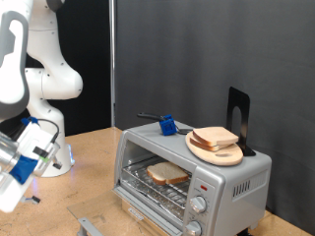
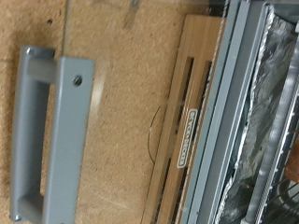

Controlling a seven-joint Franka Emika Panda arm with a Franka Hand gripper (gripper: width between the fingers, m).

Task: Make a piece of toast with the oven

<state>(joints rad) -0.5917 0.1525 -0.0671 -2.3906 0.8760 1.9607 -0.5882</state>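
Note:
The silver-grey oven (image 1: 231, 187) stands at the exterior view's right with its glass door folded down open. One slice of toast (image 1: 167, 174) lies on the wire rack inside. Two more like slices lie stacked on a round wooden board (image 1: 228, 155) on top of the oven. My gripper (image 1: 14, 187) hangs at the exterior view's left edge, low and apart from the oven, with nothing visible in it. The wrist view shows no fingers. It shows the door's grey handle (image 2: 51, 140) over the table and the oven's foil-lined inside (image 2: 276, 112).
A blue tool with a black handle (image 1: 166, 124) and a black upright stand (image 1: 238, 116) are on the oven's top. The door handle (image 1: 91, 226) juts out low in front. The white arm base (image 1: 49, 88) fills the left. A dark curtain hangs behind.

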